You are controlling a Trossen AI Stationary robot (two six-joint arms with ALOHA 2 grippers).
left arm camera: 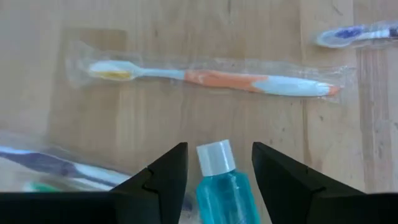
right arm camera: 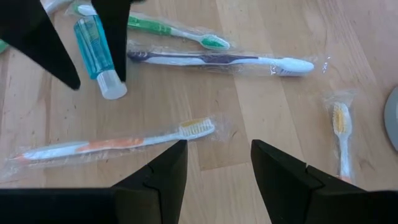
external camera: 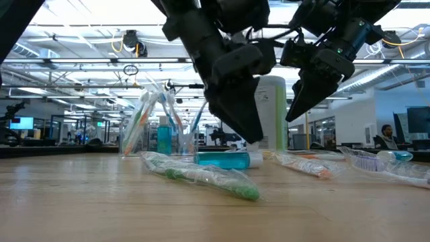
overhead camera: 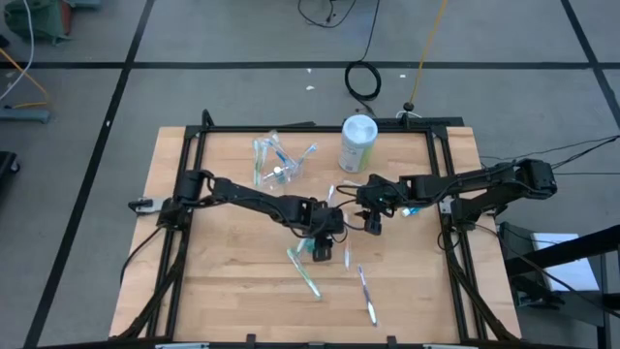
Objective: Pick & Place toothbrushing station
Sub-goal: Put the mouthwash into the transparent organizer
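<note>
The left gripper (overhead camera: 324,254) reaches low over the table's (overhead camera: 223,291) middle, jaws apart on both sides of a lying teal bottle (left arm camera: 222,186). The right gripper (overhead camera: 373,225) hovers nearby, jaws apart, empty. The clear cup (overhead camera: 274,165) holds several toothbrushes toward the table's far edge.

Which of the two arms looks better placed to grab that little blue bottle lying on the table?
The left, probably. Its gripper hangs open right over the teal bottle, one finger on each side. The right gripper is open too, but hovers apart, over an orange-handled toothbrush.
</note>
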